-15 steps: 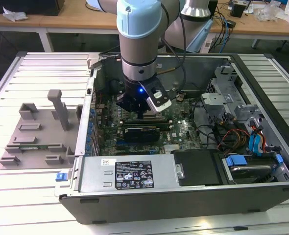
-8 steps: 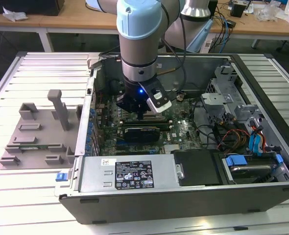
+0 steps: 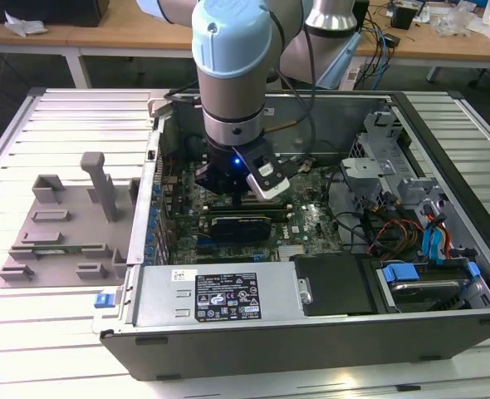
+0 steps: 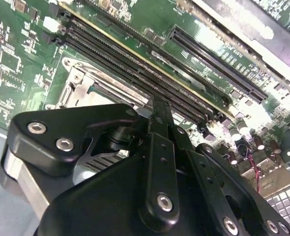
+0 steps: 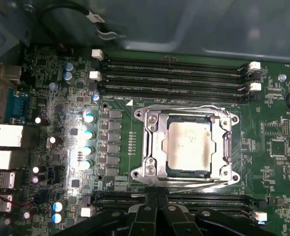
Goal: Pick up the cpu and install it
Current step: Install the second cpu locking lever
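Note:
In the first wrist view the cpu (image 5: 189, 147), a pale silver square chip, lies flat inside the metal socket frame (image 5: 152, 147) on the green motherboard. My gripper (image 5: 157, 191) sits just beside the frame's edge, fingers pressed together with nothing between them, apart from the chip. The second wrist view shows the black gripper (image 4: 157, 105) from behind, its tip close over the socket frame (image 4: 78, 83) next to the memory slots. In the exterior view the gripper (image 3: 243, 189) hangs low inside the open computer case (image 3: 311, 341), over the board.
Rows of black memory slots (image 5: 174, 73) run on both sides of the socket. Capacitors (image 5: 88, 132) stand beside it. The case holds a power supply (image 3: 220, 295), drive bays (image 3: 428, 278) and loose cables (image 3: 394, 229). A grey fixture tray (image 3: 62, 224) lies outside, at the exterior view's left.

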Controlling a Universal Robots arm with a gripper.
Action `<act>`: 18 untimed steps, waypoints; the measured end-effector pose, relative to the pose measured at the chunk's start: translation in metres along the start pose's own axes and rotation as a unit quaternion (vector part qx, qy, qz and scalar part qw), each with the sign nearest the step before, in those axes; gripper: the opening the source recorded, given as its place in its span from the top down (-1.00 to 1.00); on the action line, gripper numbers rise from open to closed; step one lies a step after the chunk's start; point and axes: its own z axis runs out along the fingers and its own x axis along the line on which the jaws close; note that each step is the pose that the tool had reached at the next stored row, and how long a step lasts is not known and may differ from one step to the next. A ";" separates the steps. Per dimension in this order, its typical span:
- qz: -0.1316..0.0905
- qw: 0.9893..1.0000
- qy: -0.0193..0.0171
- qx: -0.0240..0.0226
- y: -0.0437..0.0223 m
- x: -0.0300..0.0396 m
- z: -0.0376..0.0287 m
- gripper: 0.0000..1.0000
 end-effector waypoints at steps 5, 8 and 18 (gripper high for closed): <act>0.001 1.000 -0.005 -0.017 -0.0015 0.0092 0.0015 0.79; 0.001 1.000 -0.007 -0.021 -0.0043 0.0107 0.0031 0.79; 0.001 0.999 -0.012 -0.039 -0.0053 0.0163 0.0119 0.79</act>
